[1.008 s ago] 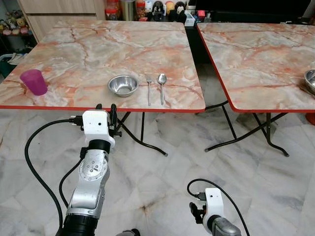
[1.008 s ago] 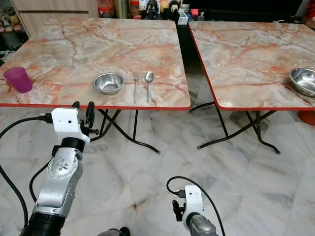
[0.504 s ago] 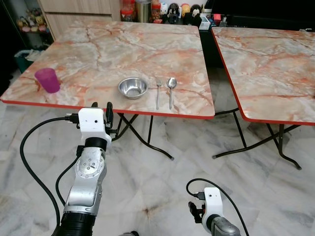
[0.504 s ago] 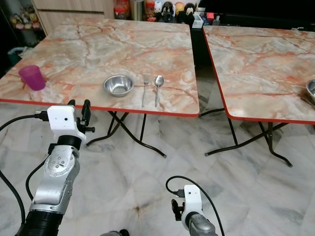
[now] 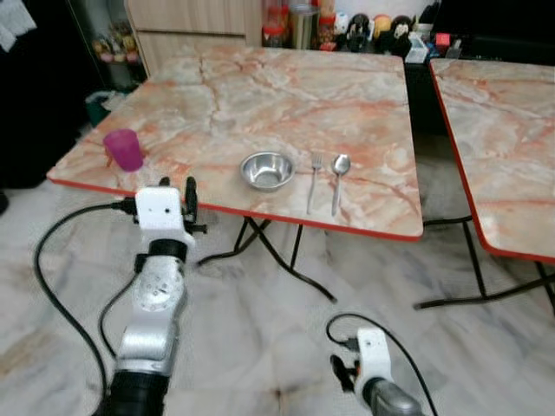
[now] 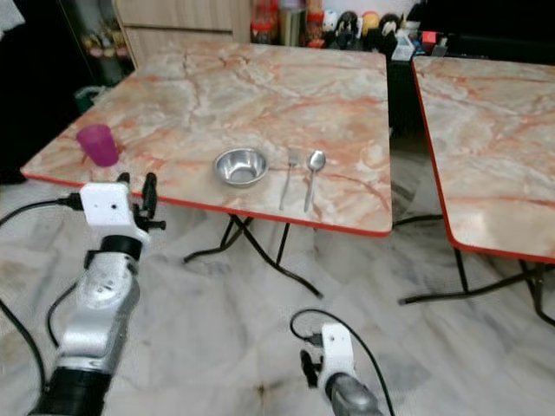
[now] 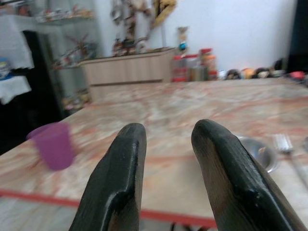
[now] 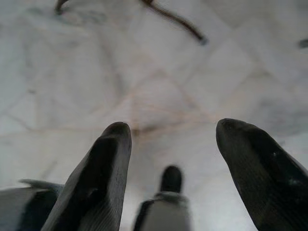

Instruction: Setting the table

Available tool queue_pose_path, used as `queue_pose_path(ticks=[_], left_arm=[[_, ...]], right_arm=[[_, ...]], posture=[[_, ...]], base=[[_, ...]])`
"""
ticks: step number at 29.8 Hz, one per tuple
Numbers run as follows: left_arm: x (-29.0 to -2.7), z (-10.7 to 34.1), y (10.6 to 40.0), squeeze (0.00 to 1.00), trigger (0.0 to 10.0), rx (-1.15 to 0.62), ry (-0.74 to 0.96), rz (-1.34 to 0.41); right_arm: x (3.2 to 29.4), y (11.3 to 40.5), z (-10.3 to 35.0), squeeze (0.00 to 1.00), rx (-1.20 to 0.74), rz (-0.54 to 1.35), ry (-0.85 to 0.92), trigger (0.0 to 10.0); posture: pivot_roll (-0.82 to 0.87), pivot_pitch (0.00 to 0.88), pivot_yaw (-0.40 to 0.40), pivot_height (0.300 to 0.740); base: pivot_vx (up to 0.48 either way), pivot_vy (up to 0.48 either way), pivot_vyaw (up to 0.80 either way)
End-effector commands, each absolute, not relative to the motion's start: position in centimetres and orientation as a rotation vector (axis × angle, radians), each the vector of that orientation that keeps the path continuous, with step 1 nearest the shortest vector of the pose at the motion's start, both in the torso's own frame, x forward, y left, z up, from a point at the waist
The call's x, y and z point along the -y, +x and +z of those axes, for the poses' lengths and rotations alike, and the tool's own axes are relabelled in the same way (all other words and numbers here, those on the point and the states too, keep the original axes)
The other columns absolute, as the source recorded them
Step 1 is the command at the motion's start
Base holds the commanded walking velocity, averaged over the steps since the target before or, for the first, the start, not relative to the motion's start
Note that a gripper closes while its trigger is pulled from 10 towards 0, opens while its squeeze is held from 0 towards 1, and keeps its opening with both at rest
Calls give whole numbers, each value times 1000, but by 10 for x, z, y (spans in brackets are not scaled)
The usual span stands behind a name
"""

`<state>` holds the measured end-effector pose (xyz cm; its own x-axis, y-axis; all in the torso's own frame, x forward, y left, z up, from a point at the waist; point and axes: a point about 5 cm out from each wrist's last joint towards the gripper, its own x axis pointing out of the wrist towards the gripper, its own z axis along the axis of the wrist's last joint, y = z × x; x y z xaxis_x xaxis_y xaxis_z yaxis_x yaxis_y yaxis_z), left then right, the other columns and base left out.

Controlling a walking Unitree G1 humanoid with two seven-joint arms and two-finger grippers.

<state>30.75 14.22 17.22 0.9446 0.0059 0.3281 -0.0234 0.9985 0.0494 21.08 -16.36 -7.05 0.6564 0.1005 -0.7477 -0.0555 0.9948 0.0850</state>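
Leftward goes the whole view since a second ago — the camera has turned, not the things: the second table has slid toward the right edge and dark shelving has come in on the left. On the counter [image 5: 260,95] nothing has shifted relative to the bowl [image 5: 266,169]: fork [image 5: 313,178] just to its right, spoon [image 5: 338,179] just beyond the fork, and the cup [image 5: 125,149] well off to its left, near the counter's left corner.

Raised before the counter's front edge, between cup and bowl, is the left gripper [image 5: 176,185]; its wrist camera shows the jaws slightly parted and empty, cup ahead to one side. Low over the floor hangs the right gripper [image 8: 171,159], jaws spread wide, holding nothing.

My reading — the robot is squaring up to fetch the cup and bring it beside the bowl.
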Motion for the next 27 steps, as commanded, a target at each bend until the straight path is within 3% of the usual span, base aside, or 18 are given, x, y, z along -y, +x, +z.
queue_pose_path(ticks=[1, 14, 20, 27], left_arm=[[-149, 173, 308, 0, 10000, 335, 74, 31], [-146, 176, 310, 0, 10000, 332, 52, -12], [-146, 176, 310, 0, 10000, 326, 46, -27], [-143, 174, 310, 0, 10000, 308, 24, -65]], right_arm=[[157, 213, -70, 0, -846, 101, 62, 10000], [159, 210, -72, 0, -865, 62, 84, 10000], [160, 208, -73, 0, -868, 56, 89, 10000], [163, 207, -73, 0, -863, 45, 78, 10000]], posture=[[139, 58, -24, 740], [139, 87, -22, 740], [138, 100, -22, 740], [136, 107, -23, 740]], base=[[296, 0, 0], [296, 0, 0], [297, 0, -610], [286, 0, 0]])
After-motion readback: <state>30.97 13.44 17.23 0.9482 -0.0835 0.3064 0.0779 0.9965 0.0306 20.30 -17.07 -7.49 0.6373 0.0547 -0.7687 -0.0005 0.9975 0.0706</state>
